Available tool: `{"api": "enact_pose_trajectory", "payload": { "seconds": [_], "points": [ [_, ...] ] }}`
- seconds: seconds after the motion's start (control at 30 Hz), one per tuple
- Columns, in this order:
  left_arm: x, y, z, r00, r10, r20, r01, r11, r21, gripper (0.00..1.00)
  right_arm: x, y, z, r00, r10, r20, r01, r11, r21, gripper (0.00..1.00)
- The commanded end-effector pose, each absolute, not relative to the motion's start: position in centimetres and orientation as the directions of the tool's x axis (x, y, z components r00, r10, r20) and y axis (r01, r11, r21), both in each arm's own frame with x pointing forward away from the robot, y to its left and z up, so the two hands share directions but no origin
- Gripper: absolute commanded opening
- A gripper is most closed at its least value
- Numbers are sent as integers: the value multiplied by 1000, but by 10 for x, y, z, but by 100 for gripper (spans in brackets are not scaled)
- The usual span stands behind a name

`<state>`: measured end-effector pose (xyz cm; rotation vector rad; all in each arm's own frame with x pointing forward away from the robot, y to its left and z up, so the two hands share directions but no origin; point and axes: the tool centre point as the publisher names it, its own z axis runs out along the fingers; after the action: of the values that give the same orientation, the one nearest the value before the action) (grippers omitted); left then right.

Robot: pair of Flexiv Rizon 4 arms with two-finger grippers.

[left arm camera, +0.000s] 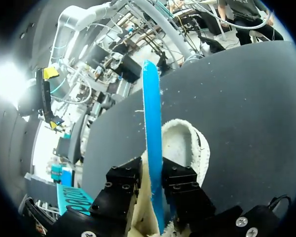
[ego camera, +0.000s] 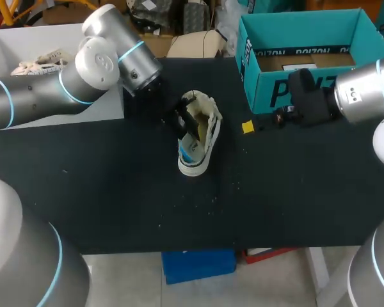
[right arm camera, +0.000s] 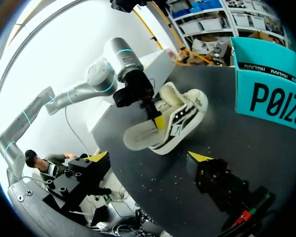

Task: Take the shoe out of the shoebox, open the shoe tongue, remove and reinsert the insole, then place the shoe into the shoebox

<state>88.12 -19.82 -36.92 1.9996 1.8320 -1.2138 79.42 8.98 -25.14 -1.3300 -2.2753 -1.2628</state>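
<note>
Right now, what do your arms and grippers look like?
My left arm and right arm are silvery-grey tubes with rounded joints ringed in light blue. The left gripper and right gripper are black blocks, each with two yellow-tipped fingers.

Your shoe [ego camera: 208,131] is cream with black stripes, its insole [left arm camera: 152,123] bright blue. The shoebox [ego camera: 256,86] is teal with black lettering, the counter [ego camera: 115,192] black.

Left claw [left arm camera: 157,183] tips, insole [left arm camera: 151,113] base buried in shoe [left arm camera: 187,143]; shoebox [ego camera: 266,91] front partly covered.
</note>
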Motion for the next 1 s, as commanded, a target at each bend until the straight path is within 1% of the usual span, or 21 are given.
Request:
{"api": "enact_pose_trajectory", "payload": {
  "seconds": [0.03,0.27,0.47,0.5,0.53,0.57,0.67,1.0],
  "points": [
    [871,-191,-354,-81,772,-631,893,-225,-390,36,795,90,-251,-566,607,558,795,223,564,100],
    [848,-183,-333,-77,790,-608,880,-233,-414,30,795,90,-251,-566,607,558,795,223,564,100],
    [830,-183,-331,-82,809,-582,863,-235,-448,24,795,90,-251,-566,607,558,795,223,564,100],
    [828,-183,-331,-80,811,-579,859,-238,-453,18,795,90,-251,-566,607,558,795,223,564,100],
    [826,-183,-332,-84,812,-577,854,-239,-461,2,795,90,-251,-566,607,558,795,223,564,100],
    [824,-183,-333,-86,814,-575,850,-241,-469,0,795,90,-251,-566,607,558,795,223,564,100],
    [822,-182,-339,-103,823,-559,831,-237,-503,0,795,90,-251,-566,607,558,795,223,564,100],
    [832,-186,-355,-152,799,-582,859,-185,-478,0,795,90,-251,-566,607,558,795,223,564,100]
  ]
}}
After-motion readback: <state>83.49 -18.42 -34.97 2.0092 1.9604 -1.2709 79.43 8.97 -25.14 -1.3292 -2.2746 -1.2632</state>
